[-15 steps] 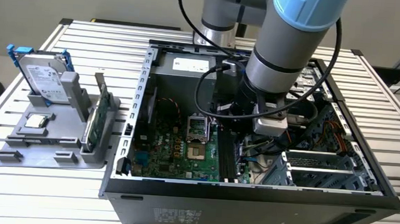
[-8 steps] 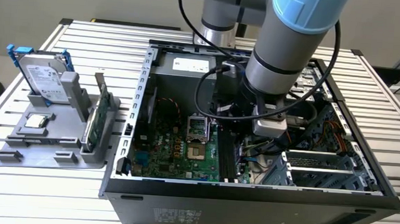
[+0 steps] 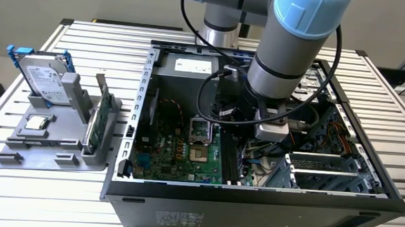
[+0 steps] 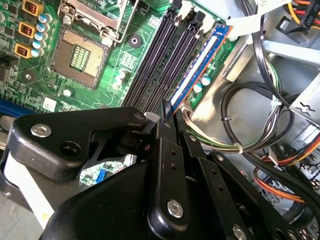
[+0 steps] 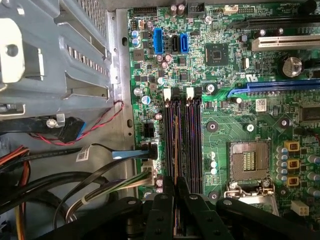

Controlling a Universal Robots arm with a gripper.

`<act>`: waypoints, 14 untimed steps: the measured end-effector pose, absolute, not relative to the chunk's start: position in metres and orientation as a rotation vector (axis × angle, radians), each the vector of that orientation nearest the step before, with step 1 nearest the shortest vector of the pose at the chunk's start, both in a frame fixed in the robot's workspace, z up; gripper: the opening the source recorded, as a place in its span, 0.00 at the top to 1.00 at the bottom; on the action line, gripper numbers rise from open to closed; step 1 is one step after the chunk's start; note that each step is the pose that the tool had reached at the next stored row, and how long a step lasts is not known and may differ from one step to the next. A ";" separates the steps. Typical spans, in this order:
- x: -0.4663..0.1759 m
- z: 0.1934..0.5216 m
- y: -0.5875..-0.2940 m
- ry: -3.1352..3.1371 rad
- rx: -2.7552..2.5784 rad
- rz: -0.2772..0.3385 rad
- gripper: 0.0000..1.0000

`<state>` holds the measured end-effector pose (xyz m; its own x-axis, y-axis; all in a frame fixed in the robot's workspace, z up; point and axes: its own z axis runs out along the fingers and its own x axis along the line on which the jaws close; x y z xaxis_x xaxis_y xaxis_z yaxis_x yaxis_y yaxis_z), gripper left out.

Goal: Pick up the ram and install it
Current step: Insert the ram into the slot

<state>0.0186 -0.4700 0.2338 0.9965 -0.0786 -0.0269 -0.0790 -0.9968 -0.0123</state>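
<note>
Gripper (image 4: 167,112) reaches down inside the open PC case (image 3: 127,140), fingers (image 4: 170,165) pinched together on the middle of the ram (image 4: 200,65), a thin blue stick seen edge-on in the second wrist view. The stick's long axis runs past the fingertips both ways, parallel to the black DIMM slots (image 4: 160,55), and it sits over the outermost slot, the one nearest the motherboard's cable-side edge; whether it is fully seated or only resting in the slot is hard to say from here. In the first wrist view the fingertips (image 5: 170,192) straddle that same slot line, with white latches (image 5: 167,94) showing at the far ends of the slots. Beside the slots, toward the board's middle, lies the bare CPU socket (image 4: 80,57) with its lever frame. On the other side a bundle of black cables (image 4: 260,100) and coloured power leads crowds the case floor near the ram, the closest thing likely to snag. In the exterior view the arm (image 3: 291,50) drops into the case from above; on the slatted table outside, a grey parts tray (image 3: 38,151) holds a hard drive (image 3: 46,77) and a green circuit card (image 3: 98,120) standing on edge, well apart from the work.
</note>
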 end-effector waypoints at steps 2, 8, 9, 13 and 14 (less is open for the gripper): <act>0.019 0.233 -0.470 0.122 -3.125 0.041 1.00; 0.019 0.232 -0.474 0.119 -3.126 0.041 1.00; 0.019 0.232 -0.475 0.119 -3.126 0.041 1.00; 0.019 0.230 -0.476 0.118 -3.125 0.041 1.00; 0.019 0.229 -0.476 0.118 -3.126 0.041 1.00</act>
